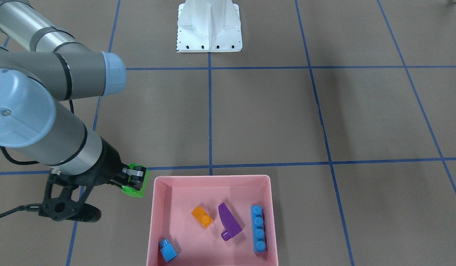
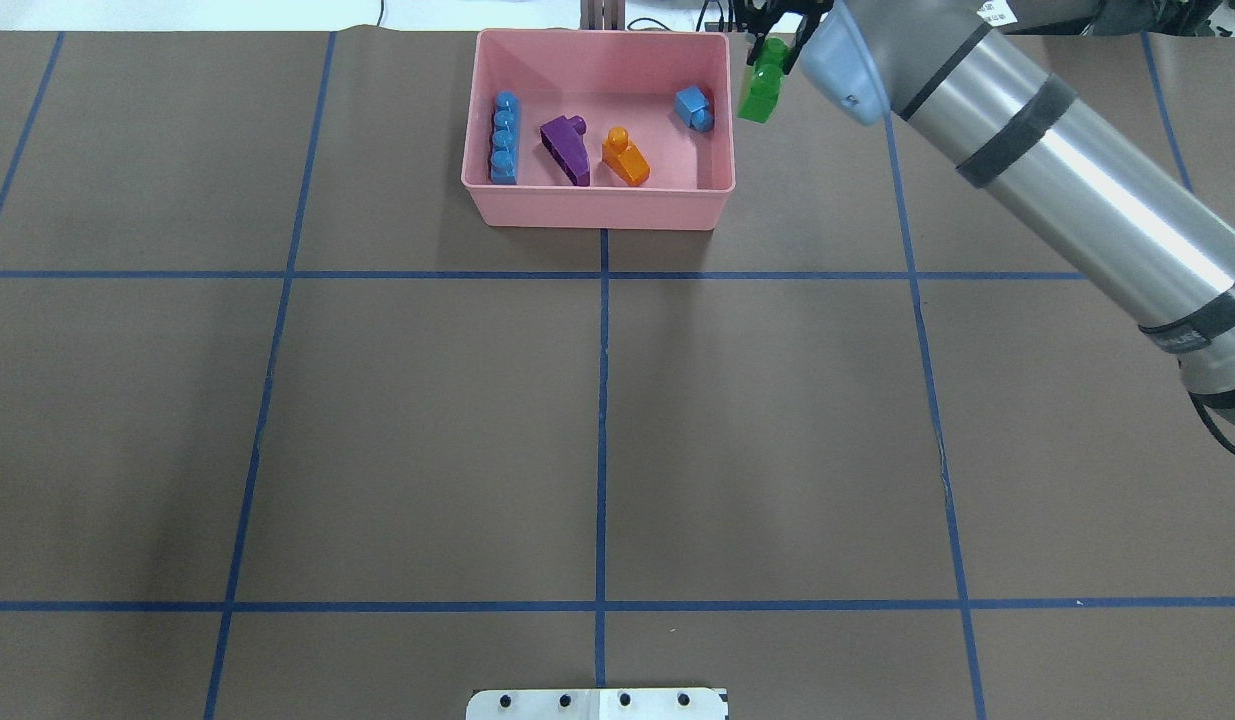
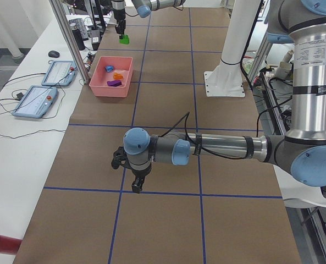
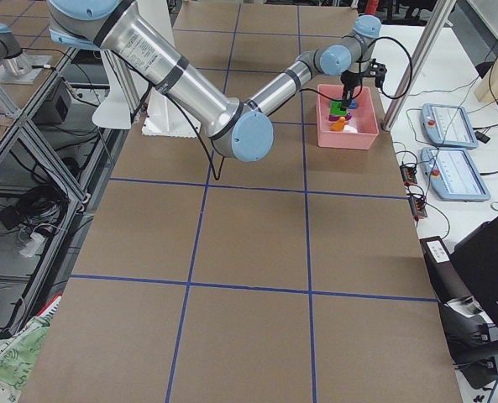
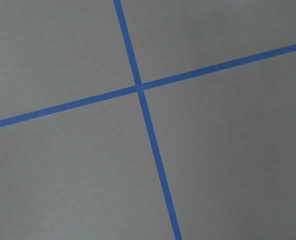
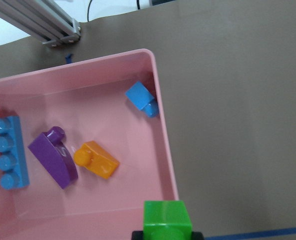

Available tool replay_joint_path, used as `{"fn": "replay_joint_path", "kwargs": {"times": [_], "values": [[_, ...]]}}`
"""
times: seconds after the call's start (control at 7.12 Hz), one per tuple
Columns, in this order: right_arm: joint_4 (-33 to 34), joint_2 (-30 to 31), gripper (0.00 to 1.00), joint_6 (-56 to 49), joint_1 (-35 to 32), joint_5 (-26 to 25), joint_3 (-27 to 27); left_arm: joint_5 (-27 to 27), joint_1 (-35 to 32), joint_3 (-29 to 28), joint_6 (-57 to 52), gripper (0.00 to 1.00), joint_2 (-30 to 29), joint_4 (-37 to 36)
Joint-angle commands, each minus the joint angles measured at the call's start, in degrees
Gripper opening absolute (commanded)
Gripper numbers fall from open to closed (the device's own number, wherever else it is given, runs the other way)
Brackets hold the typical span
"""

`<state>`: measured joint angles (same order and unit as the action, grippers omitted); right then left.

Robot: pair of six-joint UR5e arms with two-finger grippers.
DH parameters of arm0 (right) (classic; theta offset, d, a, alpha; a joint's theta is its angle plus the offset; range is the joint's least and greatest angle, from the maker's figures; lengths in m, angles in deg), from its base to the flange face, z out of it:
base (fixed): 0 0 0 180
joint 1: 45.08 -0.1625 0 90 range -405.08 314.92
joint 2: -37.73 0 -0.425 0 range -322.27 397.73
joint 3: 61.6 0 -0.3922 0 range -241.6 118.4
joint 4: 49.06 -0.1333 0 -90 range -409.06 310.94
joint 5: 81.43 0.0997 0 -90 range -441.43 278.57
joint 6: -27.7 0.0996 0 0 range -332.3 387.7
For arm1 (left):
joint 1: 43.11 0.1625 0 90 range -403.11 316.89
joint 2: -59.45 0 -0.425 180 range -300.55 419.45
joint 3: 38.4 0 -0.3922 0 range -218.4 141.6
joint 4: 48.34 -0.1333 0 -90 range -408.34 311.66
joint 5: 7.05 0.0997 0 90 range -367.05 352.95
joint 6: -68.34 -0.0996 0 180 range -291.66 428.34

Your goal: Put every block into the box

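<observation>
The right fingers [image 1: 134,173] were clamped on the green two-stud brick [image 1: 138,187], one finger on each side of it. The brick hung just outside the pink box [image 1: 213,177], beside the wall on the robot's right and close to a corner. It was not inside the rim. It was well above the worktop [image 1: 268,118].

Inside the box lay the other four bricks, all apart from one another:
- The small blue single-stud brick [image 1: 168,250] lay close to the wall nearest the green one.
- The orange single-stud brick [image 1: 202,217] lay near the middle.
- The purple sloped wedge [image 1: 229,221] lay just beside the orange brick.
- The long blue four-stud brick [image 1: 258,229] lay along the opposite wall.

The right arm reached across the worktop to the box.

The left fingers [image 3: 137,181] pointed down over the worktop, well apart from the box. Only the side view showed them, so their spread could not be told. The left wrist camera saw only brown worktop and crossing blue tape lines [image 5: 138,88]. The white robot base [image 1: 209,27] stood across the worktop from the box.
</observation>
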<state>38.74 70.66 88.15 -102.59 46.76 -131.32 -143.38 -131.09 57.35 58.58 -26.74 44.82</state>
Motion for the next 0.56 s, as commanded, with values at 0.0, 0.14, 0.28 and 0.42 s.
{"fn": "replay_joint_path", "kwargs": {"times": [0.0,0.14,0.28,0.42], "values": [[-5.9,-8.5,0.0,9.7,5.2,-6.5,9.7,0.0,0.0,-0.1,0.0,1.0,-0.1,0.0],[-9.5,-8.8,0.0,12.2,6.9,-8.8,11.2,0.0,0.0,-0.1,0.0,1.0,0.0,0.0],[-14.7,-10.1,0.0,16.1,8.8,-12.8,15.0,0.0,0.0,-0.1,0.0,1.0,0.0,0.0],[-18.6,-11.8,0.0,19.1,10.5,-15.0,18.4,0.0,0.0,-0.1,0.0,1.0,0.0,0.0]]}}
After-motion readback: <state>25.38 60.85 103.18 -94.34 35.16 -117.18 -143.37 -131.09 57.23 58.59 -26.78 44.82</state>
